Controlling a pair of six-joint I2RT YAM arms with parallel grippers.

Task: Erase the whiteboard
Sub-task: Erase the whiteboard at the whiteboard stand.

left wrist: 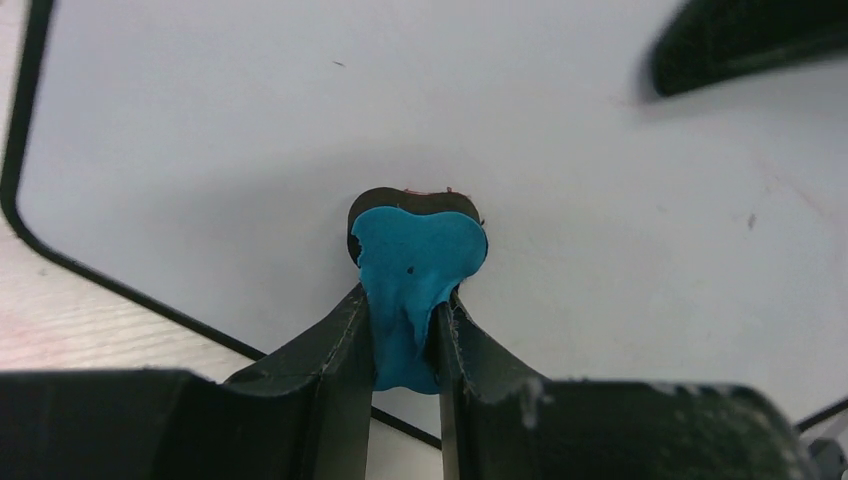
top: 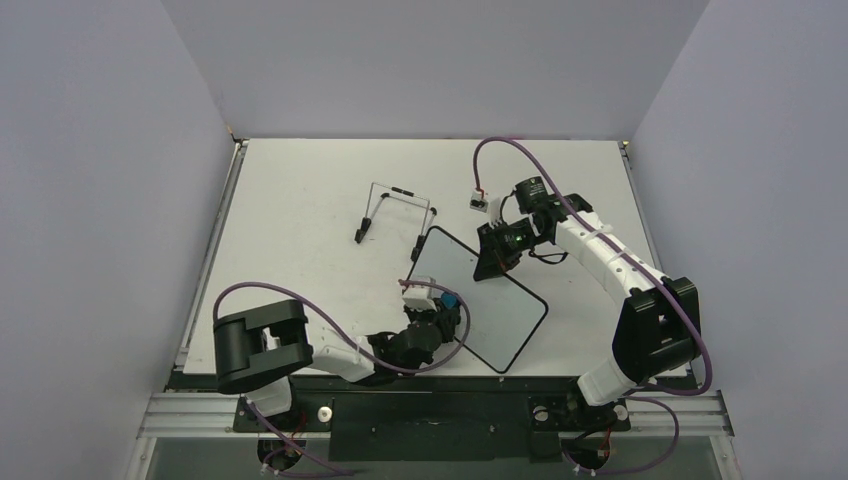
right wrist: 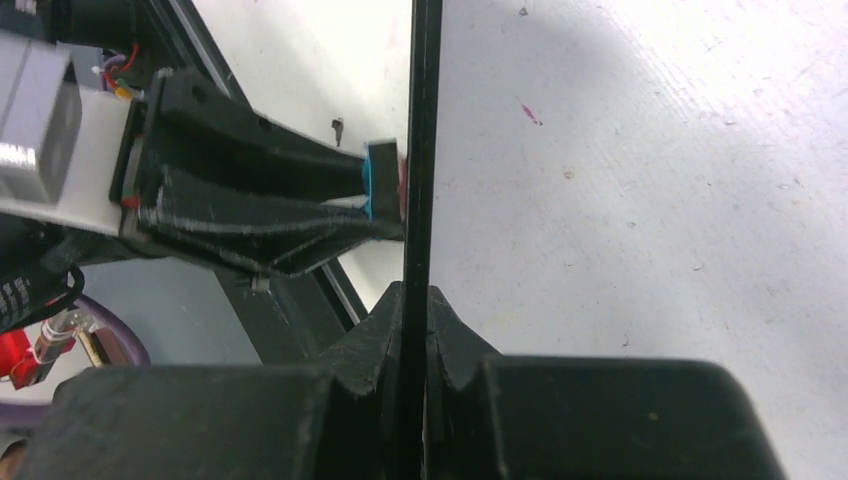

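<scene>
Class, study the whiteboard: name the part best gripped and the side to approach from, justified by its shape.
Grip the thin framed edge on its right side, coming in edge-on, as the right gripper does. The whiteboard is a thin flat panel, so the jaws span its thickness easily. This also leaves the face free for the blue eraser in the left gripper.

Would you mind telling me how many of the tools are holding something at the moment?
2. The left tool grips the blue eraser against the whiteboard; the right tool clamps the whiteboard's edge.
</scene>
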